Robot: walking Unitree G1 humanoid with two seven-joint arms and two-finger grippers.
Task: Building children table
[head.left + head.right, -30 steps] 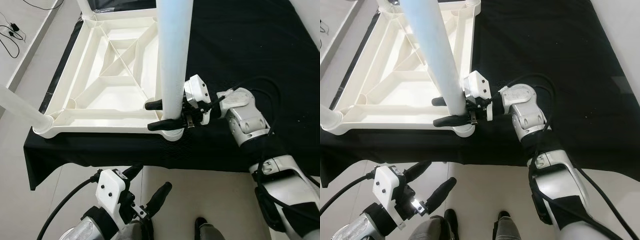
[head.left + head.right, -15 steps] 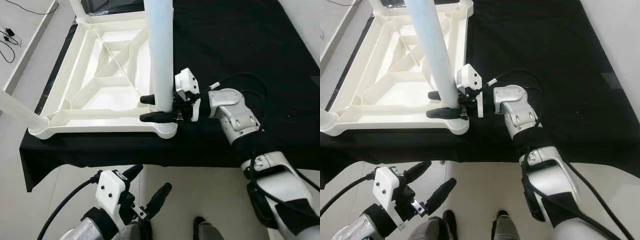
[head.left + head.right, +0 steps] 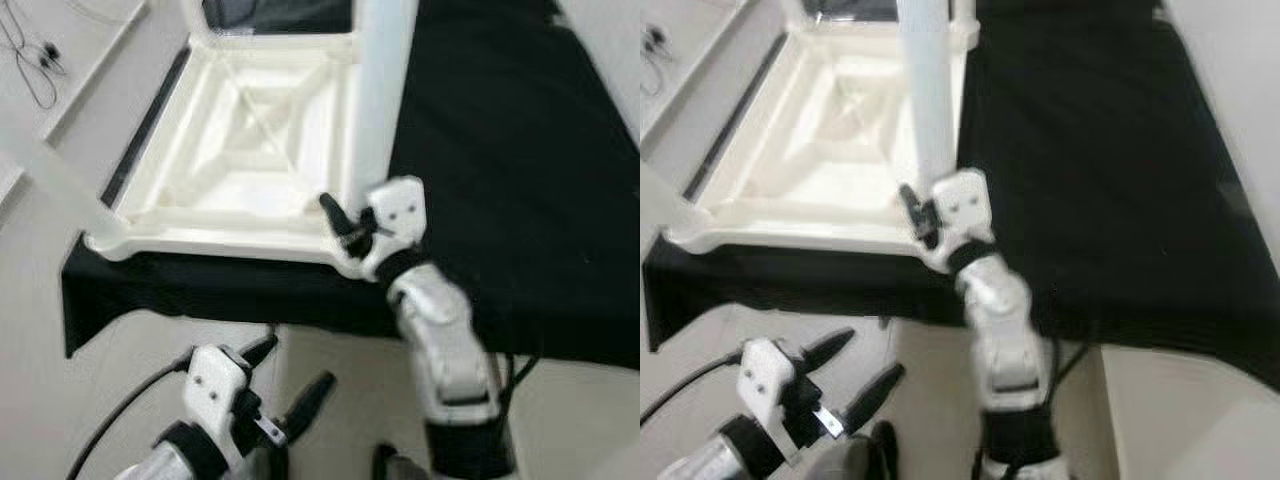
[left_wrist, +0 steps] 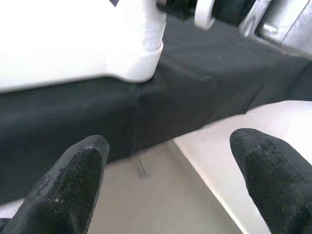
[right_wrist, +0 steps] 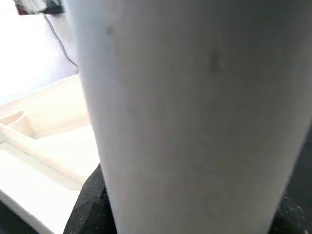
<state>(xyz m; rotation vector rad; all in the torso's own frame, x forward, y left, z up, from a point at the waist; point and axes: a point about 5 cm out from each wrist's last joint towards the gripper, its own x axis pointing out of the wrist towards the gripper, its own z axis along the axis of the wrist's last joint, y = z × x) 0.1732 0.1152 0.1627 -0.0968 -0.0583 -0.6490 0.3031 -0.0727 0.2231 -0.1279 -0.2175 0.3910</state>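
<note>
A black cloth-covered work surface (image 3: 520,150) spreads beyond the right gripper (image 3: 345,225), bearing an upturned white ribbed plastic tabletop (image 3: 250,150) just to that gripper's left. A white cylindrical plastic table leg (image 3: 930,90) stands upright in the tabletop's near corner, and the right gripper's black fingers (image 3: 333,212) clasp it low down. The left gripper (image 4: 170,180) hangs spread wide below the cloth's edge, above pale floor (image 4: 146,214).

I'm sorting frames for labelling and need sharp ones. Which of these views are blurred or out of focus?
Both eye views are soft with motion blur, smearing the right gripper and the tabletop. The right wrist view is out of focus on the close white leg. The left wrist view is sharper, with the left gripper in the foreground.
</note>
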